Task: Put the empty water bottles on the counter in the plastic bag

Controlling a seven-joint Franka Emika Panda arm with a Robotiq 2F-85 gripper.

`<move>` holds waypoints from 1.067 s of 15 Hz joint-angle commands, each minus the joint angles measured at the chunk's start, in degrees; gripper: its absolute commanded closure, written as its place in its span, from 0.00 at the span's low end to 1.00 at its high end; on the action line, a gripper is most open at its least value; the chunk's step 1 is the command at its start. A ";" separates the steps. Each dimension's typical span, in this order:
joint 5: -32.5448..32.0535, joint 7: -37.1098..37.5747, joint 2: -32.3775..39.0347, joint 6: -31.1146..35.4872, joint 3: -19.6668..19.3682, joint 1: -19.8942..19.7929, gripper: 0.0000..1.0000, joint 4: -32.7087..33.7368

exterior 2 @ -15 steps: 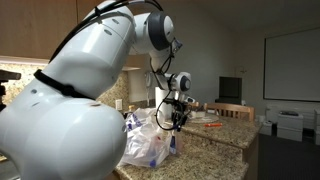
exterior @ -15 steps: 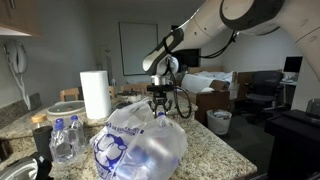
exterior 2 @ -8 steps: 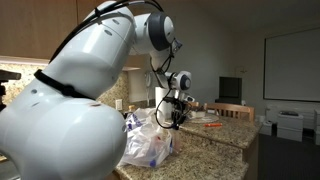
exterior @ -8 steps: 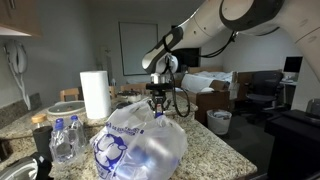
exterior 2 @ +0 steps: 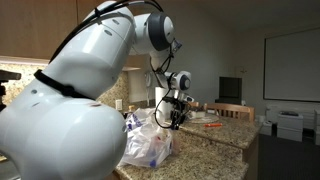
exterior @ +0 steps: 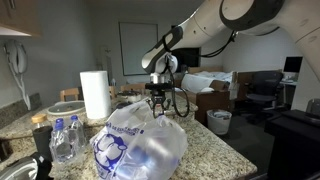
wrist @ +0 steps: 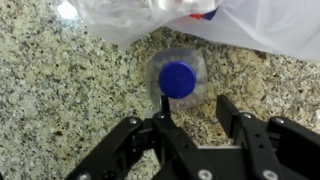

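In the wrist view a clear water bottle with a blue cap [wrist: 177,77] stands upright on the speckled granite counter [wrist: 60,90], seen from above. My gripper [wrist: 192,100] is open just above it, and its left finger tip overlaps the bottle's edge. The crinkled white plastic bag [wrist: 200,18] lies just beyond the bottle. In both exterior views the gripper [exterior: 159,104] [exterior 2: 177,115] hangs over the bottle beside the bag [exterior: 140,145] [exterior 2: 148,140]. Two more bottles [exterior: 65,140] stand to the left of the bag.
A white paper towel roll [exterior: 94,95] stands behind the bottles. A dark object [exterior: 40,160] sits at the near left edge. A small red item lies on the counter [exterior 2: 225,140] beyond the gripper. The counter's rounded edge [exterior: 235,160] runs along the right.
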 commanded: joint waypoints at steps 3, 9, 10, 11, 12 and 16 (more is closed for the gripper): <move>1.11 -0.79 -2.38 -0.86 0.61 0.58 0.05 -3.19; 1.52 0.36 -3.86 0.17 0.82 1.22 0.54 -5.98; 1.56 0.46 -4.15 0.17 0.78 1.20 0.60 -6.31; 1.53 0.44 -4.49 0.17 0.75 1.17 0.67 -6.64; 1.51 0.51 -4.79 0.09 0.71 1.15 0.73 -6.88; 1.11 0.92 -5.83 -0.08 0.60 1.29 0.85 -7.50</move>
